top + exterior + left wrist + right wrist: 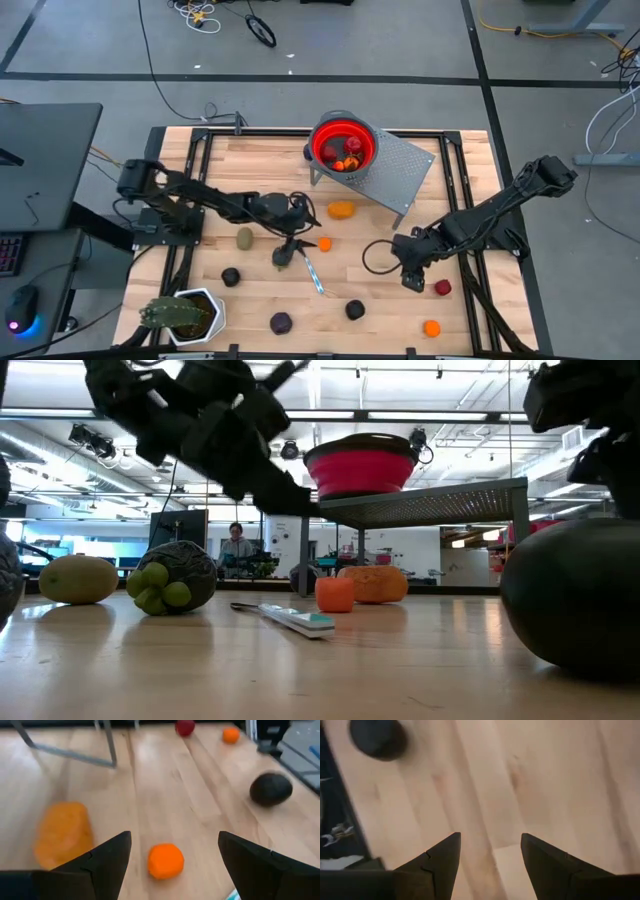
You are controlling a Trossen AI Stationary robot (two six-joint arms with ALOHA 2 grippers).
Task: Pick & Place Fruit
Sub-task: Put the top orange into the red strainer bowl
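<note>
Toy fruits lie scattered on the wooden table. A small orange fruit (324,243) (165,861) rests just ahead of my left gripper (172,855) (303,228), which is open, slants down over the table's middle and stands short of it. A larger orange fruit (341,209) (65,835) lies beside it. My right gripper (412,275) (490,847) is open and points down over bare wood, with a red fruit (442,287) to its right. A dark fruit (355,309) (377,737) sits on the table toward the near edge.
A red bowl (343,147) holding fruit sits on a grey perforated stand (400,170) at the far middle. A silver-and-teal knife (313,270) lies beside a dark-green fruit (283,255). A potted plant (185,315) stands near left. Other fruits: olive (244,238), dark (231,276), purple (281,322), orange (431,327).
</note>
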